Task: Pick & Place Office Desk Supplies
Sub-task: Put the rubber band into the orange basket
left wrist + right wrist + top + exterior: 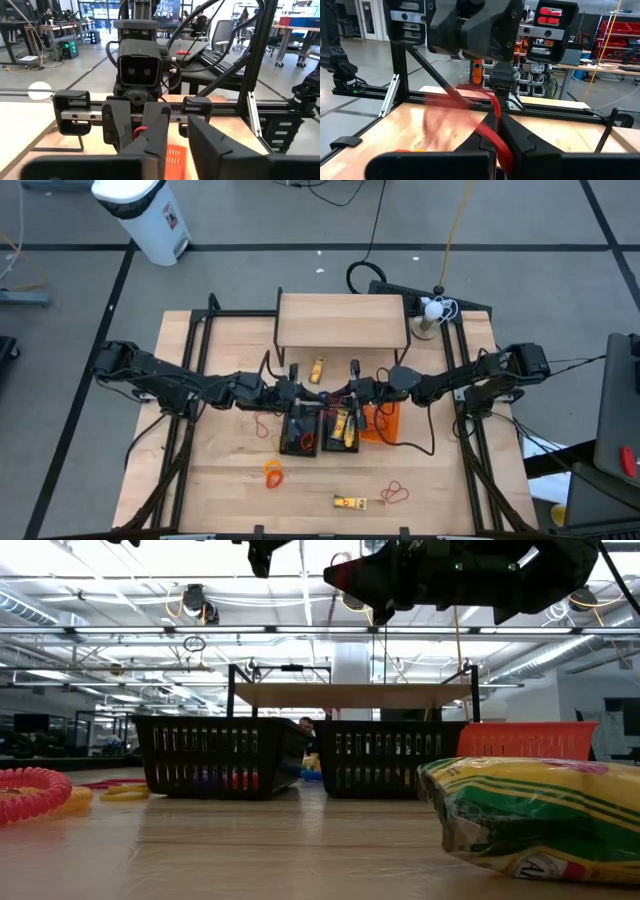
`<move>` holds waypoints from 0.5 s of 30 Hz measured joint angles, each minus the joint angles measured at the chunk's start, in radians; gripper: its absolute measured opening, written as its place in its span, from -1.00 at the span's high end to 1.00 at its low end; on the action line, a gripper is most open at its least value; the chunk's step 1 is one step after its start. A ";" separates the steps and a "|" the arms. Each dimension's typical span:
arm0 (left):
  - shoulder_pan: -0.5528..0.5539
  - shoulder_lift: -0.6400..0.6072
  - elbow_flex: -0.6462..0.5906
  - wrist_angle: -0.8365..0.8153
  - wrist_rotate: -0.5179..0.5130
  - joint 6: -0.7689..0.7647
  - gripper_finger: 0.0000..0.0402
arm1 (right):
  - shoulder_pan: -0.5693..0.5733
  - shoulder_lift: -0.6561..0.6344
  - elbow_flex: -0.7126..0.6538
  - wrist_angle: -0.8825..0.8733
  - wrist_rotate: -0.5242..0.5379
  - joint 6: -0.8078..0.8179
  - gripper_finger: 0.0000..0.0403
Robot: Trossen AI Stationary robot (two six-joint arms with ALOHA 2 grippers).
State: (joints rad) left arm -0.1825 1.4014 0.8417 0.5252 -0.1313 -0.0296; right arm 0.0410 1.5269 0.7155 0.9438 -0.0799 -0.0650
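Red rubber band (495, 131) pinched in right gripper (498, 131)

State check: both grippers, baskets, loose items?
right gripper: fingers shut on red rubber band, above the table
left gripper: fingers slightly apart, nothing seen between them
left black basket: upright, items inside
middle black basket: upright, yellow pieces inside
orange basket: upright, contents not visible
orange band: loose on table
yellow piece: loose on table
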 joint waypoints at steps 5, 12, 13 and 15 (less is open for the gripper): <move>0.000 0.000 0.000 0.001 0.000 -0.008 0.32 | 0.000 0.000 0.000 0.000 0.000 0.000 1.00; 0.000 0.000 0.000 0.001 -0.080 0.029 0.01 | 0.000 -0.003 0.000 -0.022 0.000 0.000 1.00; 0.000 0.000 0.000 0.001 -0.095 0.032 -0.02 | 0.000 -0.012 0.000 -0.041 0.000 0.000 1.00; 0.000 -0.001 0.000 0.000 -0.111 0.032 -0.06 | 0.000 -0.046 0.000 -0.094 0.001 -0.001 1.00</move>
State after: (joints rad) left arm -0.1825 1.4008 0.8417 0.5255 -0.2427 0.0026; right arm 0.0414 1.4806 0.7151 0.8500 -0.0789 -0.0658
